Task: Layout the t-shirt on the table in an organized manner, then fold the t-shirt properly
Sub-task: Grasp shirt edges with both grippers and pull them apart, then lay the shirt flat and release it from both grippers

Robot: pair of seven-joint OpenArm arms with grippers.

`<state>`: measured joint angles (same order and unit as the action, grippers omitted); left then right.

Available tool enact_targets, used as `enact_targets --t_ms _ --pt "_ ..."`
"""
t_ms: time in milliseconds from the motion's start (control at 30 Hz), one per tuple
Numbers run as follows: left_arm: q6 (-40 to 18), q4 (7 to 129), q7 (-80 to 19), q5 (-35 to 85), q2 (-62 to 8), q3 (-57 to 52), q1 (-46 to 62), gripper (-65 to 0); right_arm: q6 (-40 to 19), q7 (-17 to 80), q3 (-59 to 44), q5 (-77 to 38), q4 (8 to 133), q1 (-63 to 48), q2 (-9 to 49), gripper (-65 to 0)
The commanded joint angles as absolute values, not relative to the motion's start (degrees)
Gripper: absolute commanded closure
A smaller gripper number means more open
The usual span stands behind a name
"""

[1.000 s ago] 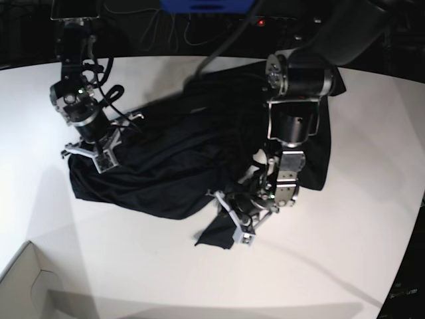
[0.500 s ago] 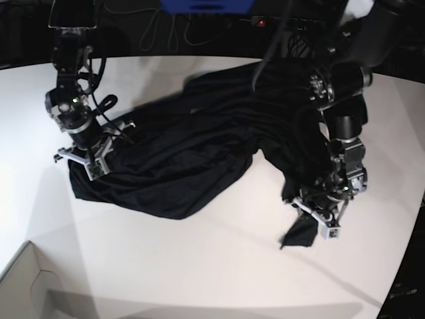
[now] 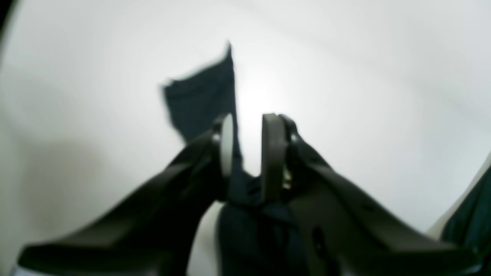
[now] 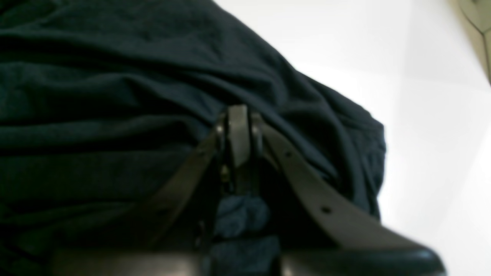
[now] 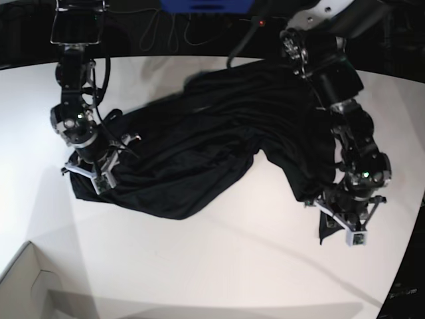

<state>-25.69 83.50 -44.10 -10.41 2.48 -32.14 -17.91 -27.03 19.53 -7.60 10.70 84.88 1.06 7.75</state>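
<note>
The black t-shirt (image 5: 199, 146) lies crumpled and stretched across the white table (image 5: 212, 266). My left gripper (image 5: 348, 232), on the right of the base view, is shut on a shirt corner near the table's right edge. In the left wrist view its jaws (image 3: 245, 130) pinch the cloth, and a flap of the t-shirt (image 3: 203, 103) sticks out beyond them over the table (image 3: 345, 76). My right gripper (image 5: 89, 178) is shut on the shirt's left edge. In the right wrist view the gripper (image 4: 238, 126) is closed with a fold of the t-shirt (image 4: 96, 96) around it.
A pale cardboard box corner (image 5: 26, 286) sits at the front left, and also shows in the right wrist view (image 4: 479, 23). A blue object (image 5: 206, 5) and cables lie beyond the table's far edge. The table's curved edge (image 5: 408, 266) runs just right of my left gripper.
My left gripper has pulled the shirt corner from the front middle far to the right, stretching the shirt wider. My right gripper has held its place at the left, shifting only slightly.
</note>
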Motion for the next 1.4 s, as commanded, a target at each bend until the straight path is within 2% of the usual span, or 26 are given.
enact_targets --t_ms 0,100,200,467,633,767,1000,1133,1267,1367 --pt "-25.6 86.9 -44.6 -10.5 2.9 -32.0 -17.0 -13.4 -26.7 18.2 -7.8 10.2 85.8 2.2 8.2 0.0" --pt "-25.6 91.7 -45.8 -10.5 4.6 -32.0 -11.6 -13.4 -26.7 18.2 -6.6 10.2 85.7 2.9 8.0 0.0" --pt "-25.6 91.6 -44.3 -10.5 5.8 -32.0 -8.2 -13.4 -26.7 18.2 -5.1 10.2 85.3 2.9 8.0 0.0" --pt "-25.6 77.8 -36.6 -10.5 4.7 -31.0 -6.7 -13.4 -26.7 18.1 -2.1 10.2 74.2 11.6 8.1 0.0" --pt "-25.6 71.0 -30.9 -10.5 1.1 -31.1 -6.9 -13.4 -26.7 17.9 -0.8 10.2 62.3 20.4 8.4 0.0" --pt "-25.5 68.8 -30.1 -10.5 -2.4 -31.3 -9.5 -13.4 -26.7 16.8 -1.0 10.3 47.4 29.0 9.1 0.0" --pt "-25.5 64.0 -30.3 -10.5 -6.3 -31.3 -15.9 -13.4 -25.8 1.2 -0.9 10.5 24.1 38.7 12.8 0.0" --pt "-25.5 64.3 -30.5 -10.5 -6.3 -31.3 -19.9 -13.4 -13.8 -6.9 -0.9 10.5 17.5 42.3 14.2 0.0" --pt "-25.5 70.1 -30.5 -10.5 -5.9 -31.3 -21.0 -13.4 -1.8 -9.3 -1.4 10.2 17.2 43.6 14.8 0.0" --pt "-25.5 76.3 -30.9 -10.5 -5.1 -31.3 -19.9 -13.4 -0.7 -9.4 -1.4 10.2 18.1 43.6 14.9 0.0"
